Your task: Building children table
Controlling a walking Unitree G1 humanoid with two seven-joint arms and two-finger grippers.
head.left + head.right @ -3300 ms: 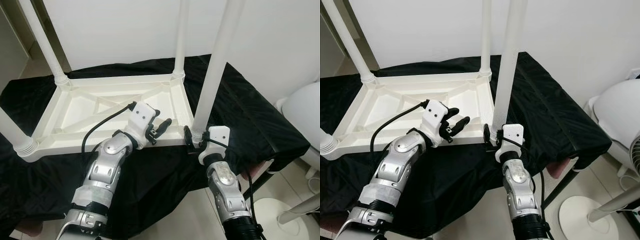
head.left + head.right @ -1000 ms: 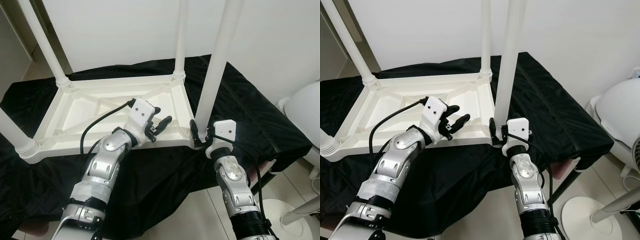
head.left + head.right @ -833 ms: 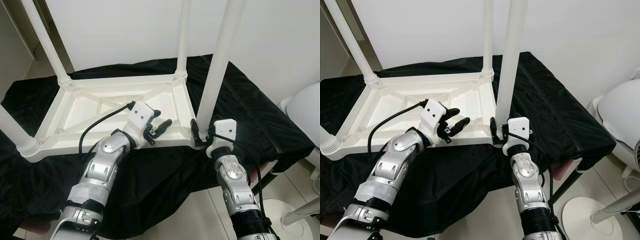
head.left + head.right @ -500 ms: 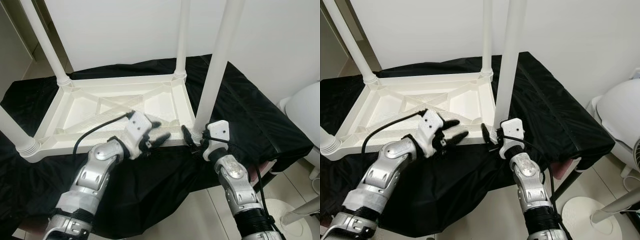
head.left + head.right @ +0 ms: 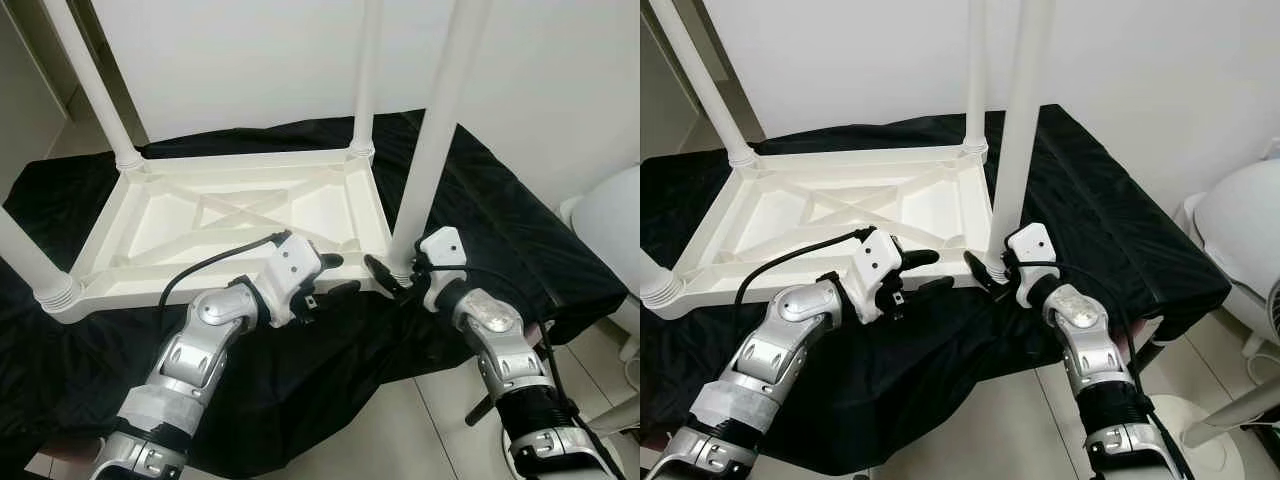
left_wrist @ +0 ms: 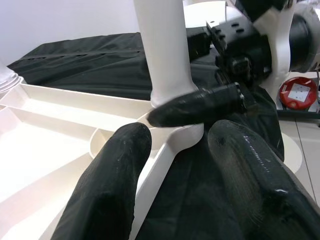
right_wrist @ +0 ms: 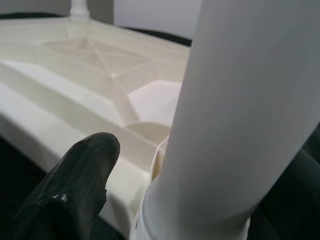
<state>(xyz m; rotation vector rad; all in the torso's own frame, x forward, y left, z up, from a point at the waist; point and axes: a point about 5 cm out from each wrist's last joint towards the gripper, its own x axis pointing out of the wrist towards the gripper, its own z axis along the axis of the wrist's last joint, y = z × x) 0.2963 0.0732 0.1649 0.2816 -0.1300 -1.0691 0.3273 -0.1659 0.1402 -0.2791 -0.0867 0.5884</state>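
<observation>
A white plastic children's table point(image 5: 160, 215) lies upside down on a black cloth, its legs pointing up. My left gripper point(image 5: 335, 275) is open at the table's near rim, close to the near right corner. In the left wrist view one finger point(image 6: 115, 185) is over the rim's inside and the other point(image 6: 250, 170) over the cloth outside. My right gripper point(image 5: 392, 272) is open at the foot of the near right leg point(image 5: 430, 150). One of its fingers point(image 7: 80, 185) lies across the front of the leg's socket; the other is hidden behind the leg point(image 7: 240, 100).
The black cloth point(image 5: 500, 220) covers a low stand whose right edge drops to a tiled floor. A white fan point(image 5: 610, 220) stands to the right, its round base point(image 5: 1170, 430) on the floor. A red object point(image 6: 297, 92) lies on the floor. A white wall is close behind.
My left gripper has shifted along the table's near rim toward the near right corner. My right forearm has swung out to the right while its gripper stayed at the leg's foot.
</observation>
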